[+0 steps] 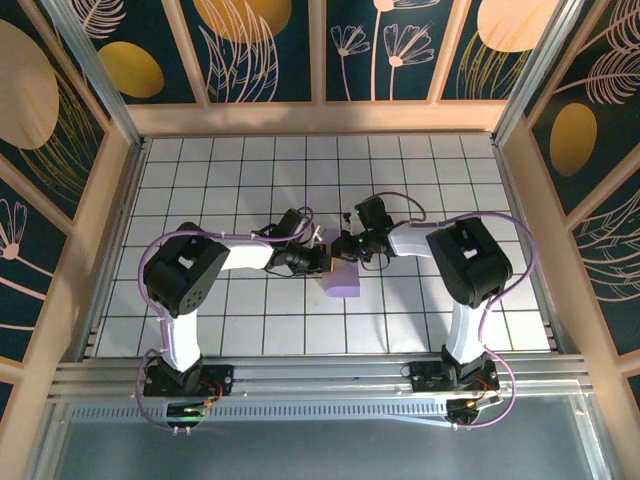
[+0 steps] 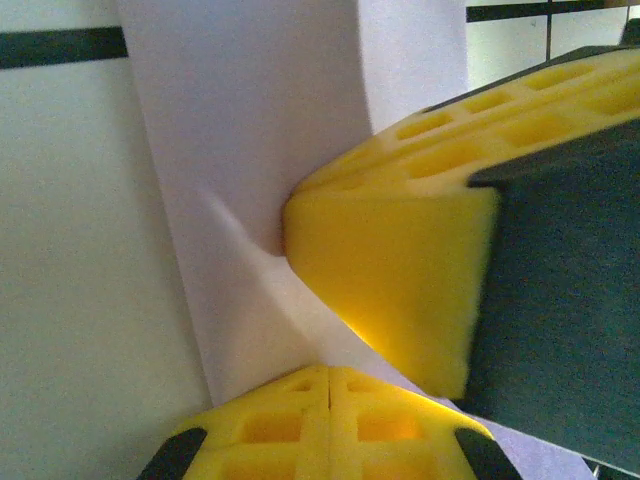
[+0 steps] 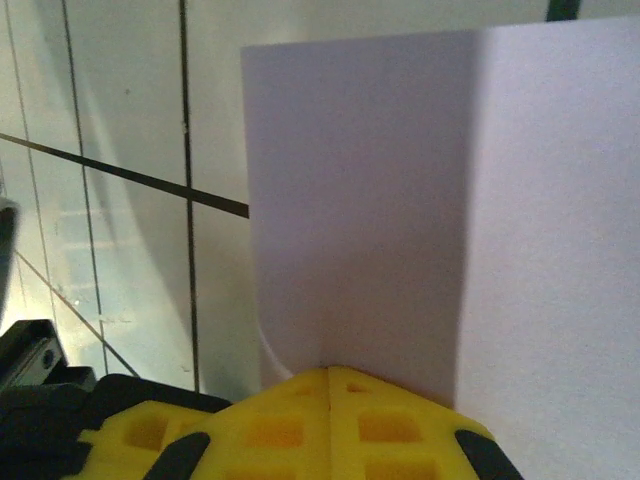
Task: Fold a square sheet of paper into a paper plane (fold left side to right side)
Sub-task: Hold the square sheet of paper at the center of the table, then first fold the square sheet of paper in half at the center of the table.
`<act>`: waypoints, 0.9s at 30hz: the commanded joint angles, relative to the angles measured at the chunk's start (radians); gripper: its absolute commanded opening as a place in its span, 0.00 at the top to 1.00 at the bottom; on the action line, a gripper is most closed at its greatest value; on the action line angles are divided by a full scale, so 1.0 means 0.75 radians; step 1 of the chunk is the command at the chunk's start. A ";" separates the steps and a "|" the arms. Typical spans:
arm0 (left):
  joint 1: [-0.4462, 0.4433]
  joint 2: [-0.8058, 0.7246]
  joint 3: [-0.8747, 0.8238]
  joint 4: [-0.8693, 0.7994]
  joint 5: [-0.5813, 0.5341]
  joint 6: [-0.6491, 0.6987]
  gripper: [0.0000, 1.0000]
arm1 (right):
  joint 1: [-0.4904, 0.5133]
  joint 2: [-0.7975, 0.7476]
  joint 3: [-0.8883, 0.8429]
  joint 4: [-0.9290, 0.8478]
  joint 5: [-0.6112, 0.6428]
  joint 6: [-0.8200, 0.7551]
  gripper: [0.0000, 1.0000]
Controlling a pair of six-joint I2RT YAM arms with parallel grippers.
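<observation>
The square sheet of paper point(image 1: 345, 283) is pale lavender and lies on the white grid table point(image 1: 250, 180) between the two arms. From above it looks like a narrow strip about one tile wide. In the right wrist view the paper point(image 3: 360, 200) has a shaded panel beside a brighter panel, split by a straight vertical line. My left gripper point(image 2: 329, 368) is shut, its tip resting on the paper point(image 2: 250, 130). My right gripper point(image 3: 328, 370) is also shut, tip against the sheet. Its yellow fingers point(image 2: 400, 270) press the paper close to the left tip. A paper plane is out of view.
Black grid lines point(image 3: 185, 150) cross the white table to the left of the sheet. Wooden-framed patterned walls point(image 1: 320, 50) enclose the table on three sides. Both arm bases point(image 1: 190, 380) stand at the near edge.
</observation>
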 commanded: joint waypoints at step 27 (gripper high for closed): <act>-0.070 -0.220 -0.244 -0.158 0.026 -0.021 0.96 | -0.050 0.043 -0.032 -0.133 0.132 -0.019 1.00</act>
